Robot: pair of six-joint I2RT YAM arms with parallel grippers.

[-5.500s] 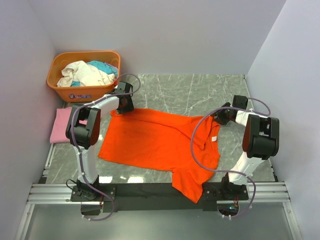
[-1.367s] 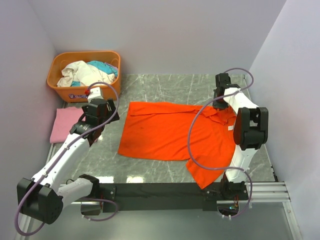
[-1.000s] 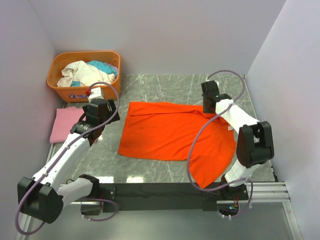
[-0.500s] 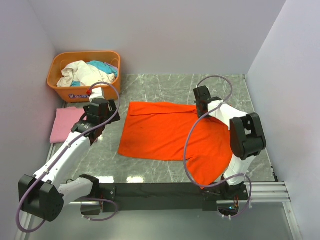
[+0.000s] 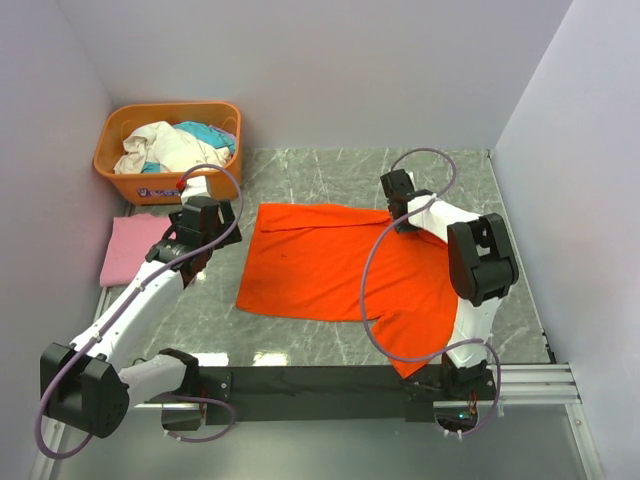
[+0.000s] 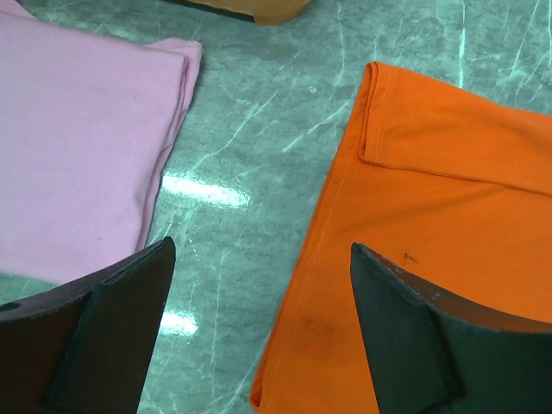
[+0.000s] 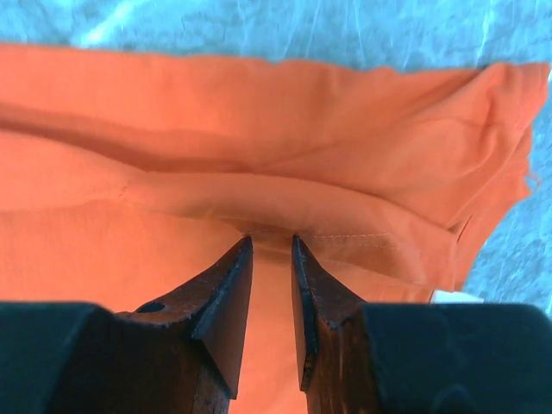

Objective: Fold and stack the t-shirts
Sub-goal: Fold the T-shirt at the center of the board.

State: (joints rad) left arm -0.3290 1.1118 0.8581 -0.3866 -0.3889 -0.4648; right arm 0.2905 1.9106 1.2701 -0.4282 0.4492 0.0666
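Note:
The bright orange-red t-shirt (image 5: 320,260) lies spread on the marble table, its right part bunched and folded inward. My right gripper (image 5: 395,205) is at the shirt's far edge, part open just over a fold of its cloth (image 7: 259,129). The light pink t-shirt (image 5: 125,250) lies folded at the left, by the wall. My left gripper (image 5: 203,232) is open and empty, raised over bare table between the pink shirt (image 6: 78,147) and the orange shirt's left edge (image 6: 448,198).
A rigid orange basket (image 5: 165,185) with several crumpled clothes (image 5: 175,145) stands at the far left, just beyond the pink shirt. Walls close in on the left, back and right. A black rail (image 5: 320,380) runs along the near edge.
My right gripper has moved left along the shirt's far edge. The left arm has risen and moved sideways.

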